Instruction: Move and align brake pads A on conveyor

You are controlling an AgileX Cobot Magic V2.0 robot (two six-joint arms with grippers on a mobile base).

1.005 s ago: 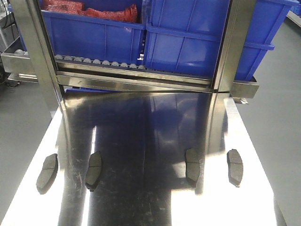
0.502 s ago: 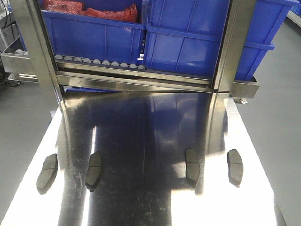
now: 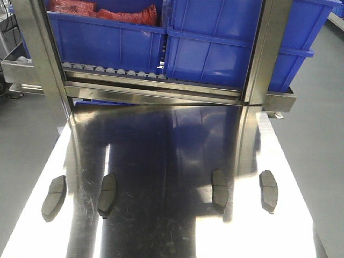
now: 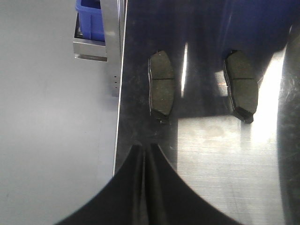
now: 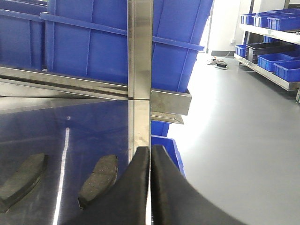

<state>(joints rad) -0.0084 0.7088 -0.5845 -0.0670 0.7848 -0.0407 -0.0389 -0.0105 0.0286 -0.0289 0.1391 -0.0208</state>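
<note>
**On the steel table: four pads in a row, both grippers closed on nothing**

On the shiny steel tabletop (image 3: 172, 231) lie the brake pads A (image 3: 107, 191), four in count, friction face up, in one row across the table. They make two pairs with a wide gap between them. Seen from the front, the left pair sits at 8 and 7 o'clock from the middle of the picture and the right pair at 5 and 4 o'clock. No pad touches another.

In the left wrist view the left gripper (image 4: 144, 146) has its jaws pressed together with nothing between them. One pad (image 4: 161, 83) lies at about 1 o'clock from the tips, apart from them, and a second pad (image 4: 241, 84) at 2 o'clock, farther off.

In the right wrist view the right gripper (image 5: 150, 147) is also clenched and empty. Two pads show here at about 8 o'clock from the tips, the nearer one (image 5: 98, 180) apart from the fingers.

At 12 o'clock behind the table stands a steel rack (image 3: 156, 94) with two blue bins (image 3: 107, 45) in front; the left one holds red bags (image 3: 126, 13).
</note>
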